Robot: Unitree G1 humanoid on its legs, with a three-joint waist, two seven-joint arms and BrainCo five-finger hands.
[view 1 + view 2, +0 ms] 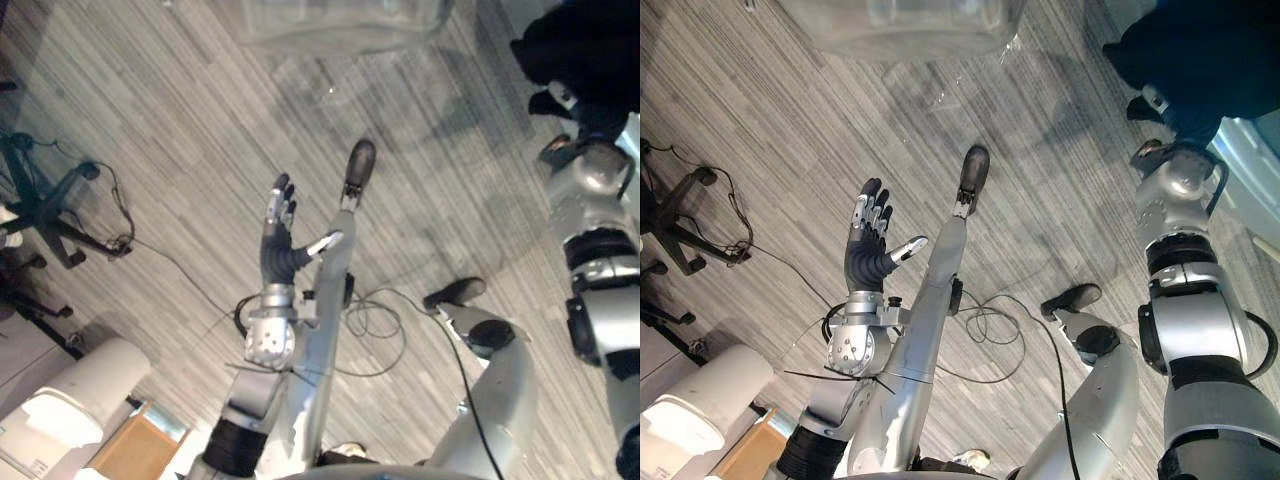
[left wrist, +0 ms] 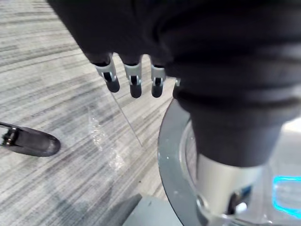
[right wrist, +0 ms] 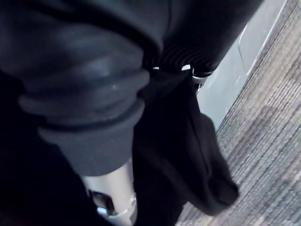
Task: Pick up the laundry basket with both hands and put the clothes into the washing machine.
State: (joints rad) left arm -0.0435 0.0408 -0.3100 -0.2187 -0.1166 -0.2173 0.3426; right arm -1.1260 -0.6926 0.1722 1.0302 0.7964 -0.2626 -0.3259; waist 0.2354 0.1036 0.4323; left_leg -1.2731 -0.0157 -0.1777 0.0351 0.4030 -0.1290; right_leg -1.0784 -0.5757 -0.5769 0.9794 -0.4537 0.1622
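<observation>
My left hand (image 1: 281, 232) is held out over the carpet in the middle of the eye views. It is open, with straight fingers (image 2: 135, 81), and holds nothing. My right hand (image 3: 84, 89) is raised at the far right and is closing on a black garment (image 1: 1185, 50), which hangs in folds below its fingers (image 3: 188, 155). The washing machine's open clear door hangs over the floor ahead of me. In the left wrist view the washing machine's round grey door rim (image 2: 165, 155) lies close beyond my left hand. Its pale front panel (image 3: 256, 44) shows behind the garment.
An office chair base (image 1: 45, 205) stands at the left. A white rounded object (image 1: 85, 395) and a cardboard box (image 1: 135, 452) sit at the lower left. Striped grey carpet (image 1: 180, 110) lies between me and the washing machine's open door.
</observation>
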